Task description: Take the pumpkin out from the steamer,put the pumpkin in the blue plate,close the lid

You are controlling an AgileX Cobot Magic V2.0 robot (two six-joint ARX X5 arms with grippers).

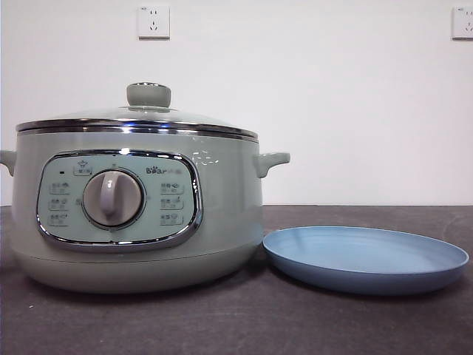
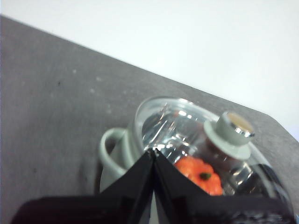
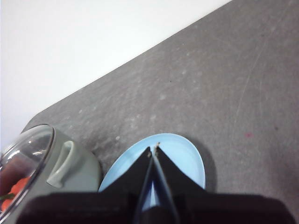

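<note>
Front view: the large pale sage-green electric steamer (image 1: 137,211) stands on the dark grey table (image 1: 236,325), its domed glass lid (image 1: 140,118) with chrome rim band seated flat and its pale green knob (image 1: 148,95) upright. Just beside it lies the wide, shallow light-blue plate (image 1: 366,259), bare, its near rim close to the pot's base. Neither arm shows here.

Left wrist view: the left gripper (image 2: 153,151), black jaws pressed together to a point, hangs above the steamer's rim near one side handle (image 2: 111,151). Through the glass, the small ribbed orange pumpkin (image 2: 202,173) with its dark green stem sits inside the pot, beside the knob's shadow.

Right wrist view: the right gripper (image 3: 154,149), jaws likewise pressed shut, hangs over the blue plate, with open tabletop on the plate's far side.

The lid probably comes off first. Risks: closed jaws must open before meeting the knob; a smooth round knob could slip; a lifted lid could clip the chrome rim. The plate lies near, so a lid set down carelessly could crowd it; bare table lies past the plate.
</note>
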